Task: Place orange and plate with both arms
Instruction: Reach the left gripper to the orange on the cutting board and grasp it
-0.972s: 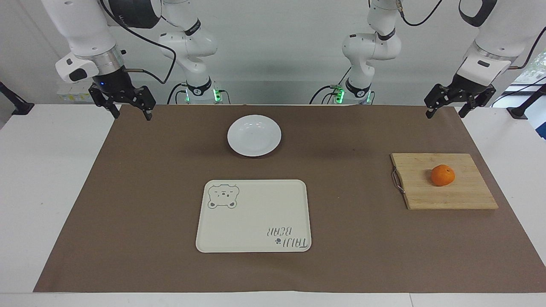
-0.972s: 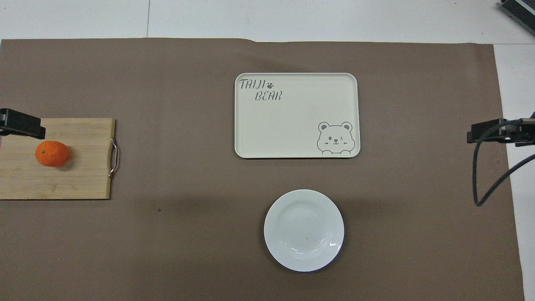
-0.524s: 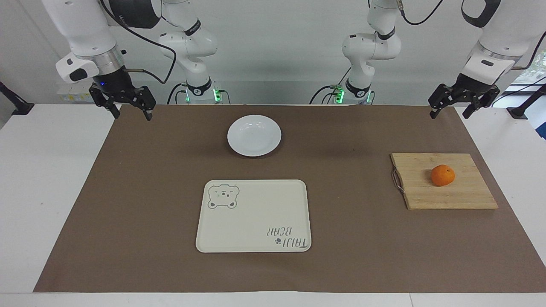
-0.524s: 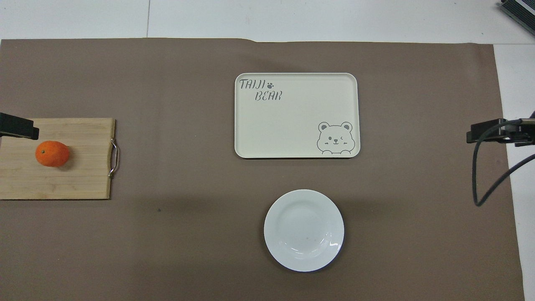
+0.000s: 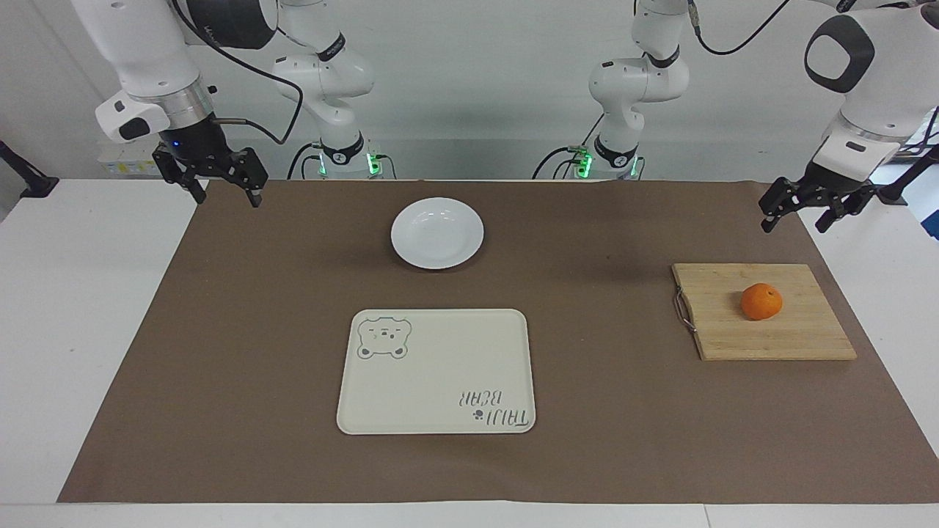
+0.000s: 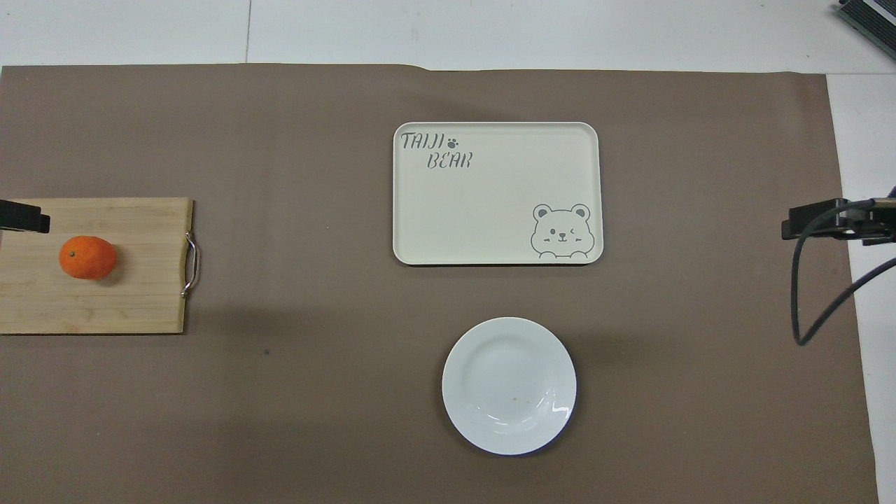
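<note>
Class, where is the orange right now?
The orange rests on the wooden cutting board at the left arm's end of the table.

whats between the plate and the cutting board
Only bare brown mat lies between the plate and the cutting board; the overhead view shows it best.

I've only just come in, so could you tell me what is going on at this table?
Nothing is being handled yet. The orange sits on a wooden cutting board toward the left arm's end of the table. The white plate lies bare on the brown mat, with the bear tray farther from the robots. The left gripper hangs open in the air at its end of the table, holding nothing. The right gripper waits open over the mat's corner at its own end.
</note>
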Robot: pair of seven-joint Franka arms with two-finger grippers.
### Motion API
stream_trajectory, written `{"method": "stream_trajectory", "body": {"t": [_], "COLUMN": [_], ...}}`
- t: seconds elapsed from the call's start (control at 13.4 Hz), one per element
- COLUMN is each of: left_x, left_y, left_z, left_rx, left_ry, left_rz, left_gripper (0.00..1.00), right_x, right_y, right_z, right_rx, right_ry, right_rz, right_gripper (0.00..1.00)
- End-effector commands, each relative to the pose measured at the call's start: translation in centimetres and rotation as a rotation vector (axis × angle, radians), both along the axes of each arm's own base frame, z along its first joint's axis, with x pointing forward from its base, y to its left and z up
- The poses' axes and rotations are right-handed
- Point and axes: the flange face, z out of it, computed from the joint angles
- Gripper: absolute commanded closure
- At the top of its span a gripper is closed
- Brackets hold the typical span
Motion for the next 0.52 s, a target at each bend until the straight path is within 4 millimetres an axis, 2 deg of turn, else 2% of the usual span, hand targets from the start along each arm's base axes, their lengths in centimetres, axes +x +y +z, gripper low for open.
{"method": "stream_trajectory", "body": {"t": [0.0,0.07,0.22,0.45], "left_x": [-0.6,-0.5,0.2,0.3], "left_y": [2.0,2.7,3.8,5.3], "left_z": [-2.5,-3.2,-5.8,-11.0], "left_rx": [-0.003,-0.003,-0.011,-0.007], "left_ry": [-0.032,-0.041,-0.032,-0.011], "left_rz": [-0.057,-0.055,-0.078,-0.09], "left_gripper": [0.0,0.0,0.0,0.0], "right_x": [0.0,0.1,0.1,0.0], "right_y": [-0.1,0.0,0.0,-0.1], "right_z": [0.2,0.3,0.2,0.2], "right_rx": [-0.009,-0.009,-0.009,-0.009], "right_ry": [0.011,0.01,0.011,0.011], "right_rz": [0.008,0.008,0.009,0.006], "right_gripper": [0.0,0.0,0.0,0.0]}}
